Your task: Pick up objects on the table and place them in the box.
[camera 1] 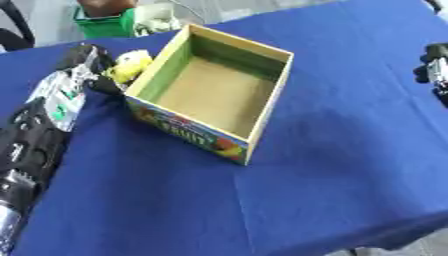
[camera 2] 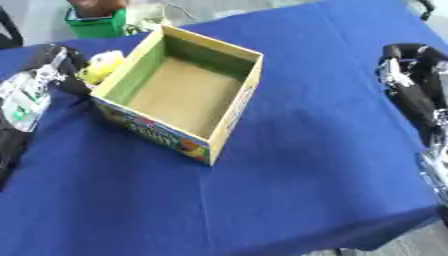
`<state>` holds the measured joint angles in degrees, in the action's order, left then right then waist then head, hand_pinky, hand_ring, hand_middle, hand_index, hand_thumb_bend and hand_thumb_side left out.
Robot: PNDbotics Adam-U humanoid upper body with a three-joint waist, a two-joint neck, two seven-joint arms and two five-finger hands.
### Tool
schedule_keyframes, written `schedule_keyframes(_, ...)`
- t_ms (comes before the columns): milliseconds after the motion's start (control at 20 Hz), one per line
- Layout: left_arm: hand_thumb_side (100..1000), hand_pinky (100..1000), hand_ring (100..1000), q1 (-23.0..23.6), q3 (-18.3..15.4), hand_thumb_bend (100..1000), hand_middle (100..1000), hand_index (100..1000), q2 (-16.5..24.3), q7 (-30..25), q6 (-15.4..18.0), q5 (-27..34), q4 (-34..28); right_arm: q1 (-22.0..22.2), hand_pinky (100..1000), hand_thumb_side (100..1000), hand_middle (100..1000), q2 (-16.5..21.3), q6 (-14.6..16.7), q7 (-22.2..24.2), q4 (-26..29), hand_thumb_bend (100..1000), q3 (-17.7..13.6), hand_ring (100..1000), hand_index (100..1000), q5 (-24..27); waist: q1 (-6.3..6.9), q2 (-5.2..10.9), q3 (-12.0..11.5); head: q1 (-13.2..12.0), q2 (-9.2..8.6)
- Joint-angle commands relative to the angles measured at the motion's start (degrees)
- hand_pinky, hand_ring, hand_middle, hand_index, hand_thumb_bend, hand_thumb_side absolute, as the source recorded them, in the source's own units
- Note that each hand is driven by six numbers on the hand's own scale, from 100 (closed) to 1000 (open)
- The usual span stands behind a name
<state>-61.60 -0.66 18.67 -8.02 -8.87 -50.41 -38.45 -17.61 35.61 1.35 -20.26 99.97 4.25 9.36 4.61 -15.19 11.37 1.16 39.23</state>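
One box: I see an open cardboard box [camera 1: 214, 92] on the blue tablecloth [camera 1: 332, 165], set askew toward the table's far left corner, its inside green-walled with a bare brown floor.
Box front: a printed colourful panel faces the near edge.
Left hand: my left hand [camera 1: 103, 70] sits at the box's left wall, near the table's left edge, fingers curled round a small yellow object [camera 1: 129, 65].
Yellow object: it is held just outside the box, touching or nearly touching the left wall; I cannot tell which.
Left arm: the black and silver left arm [camera 1: 39, 135] runs along the table's left edge toward the near corner.
Right hand: my right hand [camera 2: 411, 67] shows at the table's right edge, well apart from the box; I cannot tell how its fingers stand.
Beyond the far edge: a green container [camera 1: 105, 22] sits behind the table.
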Motion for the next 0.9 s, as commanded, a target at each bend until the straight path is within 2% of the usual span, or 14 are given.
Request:
schedule_keyframes(50,112,471,462,-0.3,-0.4,557,442,527,1.3,0.1,-0.5,2.0,0.0,-0.4,599,500,586,1.7,0.1,0.1,0.6,100,-0.6,591,693,0.3,-0.60,1.03,-0.1,0.2,0.04)
schedule_keyframes(400,100,356,317,-0.1,-0.2,409,293,390,1.4,4.6,-0.8,5.3,-0.5,-0.4,599,500,586,1.6,0.1,0.2,0.5,100,-0.6,591,693,0.3,-0.93,1.25,-0.3,0.5,0.12)
schedule_keyframes(900,100,191,186,0.0,-0.2,440,145,238,1.7,14.8,-3.1,7.8,-1.4,-0.3,600,499,587,1.5,0.1,0.3,0.5,100,-0.7,591,693,0.4,-1.47,1.47,-0.8,0.7,0.13)
